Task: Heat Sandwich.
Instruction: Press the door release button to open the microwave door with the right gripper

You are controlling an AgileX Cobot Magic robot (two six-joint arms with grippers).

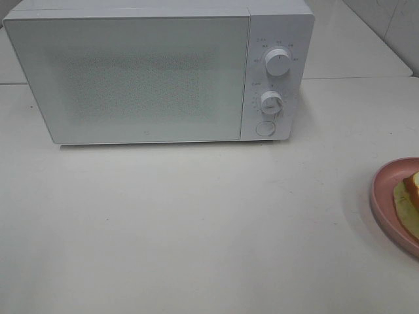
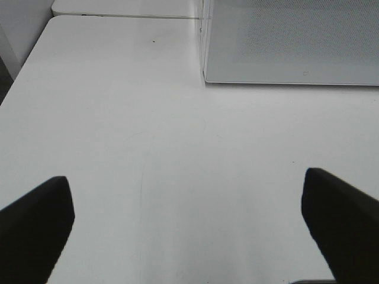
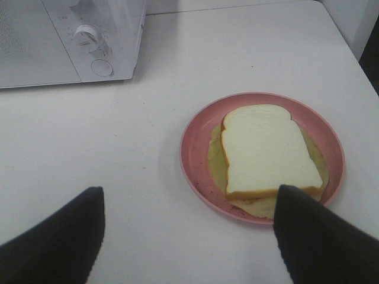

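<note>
sandwich (image 3: 266, 151): on the pink plate (image 3: 192, 148), at the right edge of the table (image 1: 196, 229), right of and nearer than the microwave (image 1: 131, 78)
microwave: far side, door shut
left gripper (image 2: 186, 201): spread wide, empty, over bare table
right gripper (image 3: 189, 201): spread, empty, just near of the pink plate

1. A white tabletop (image 2: 118, 130) spreads beneath and ahead of the left gripper (image 2: 185, 180).
2. Farther ahead, a thin seam (image 2: 118, 16) separates it from a second table (image 2: 118, 6), also white.
3. Ahead of the right gripper (image 3: 189, 192), past the table's far corner, rises a pale wall (image 3: 358, 21).
4. The light is soft and even, and shadows are faint.
</note>
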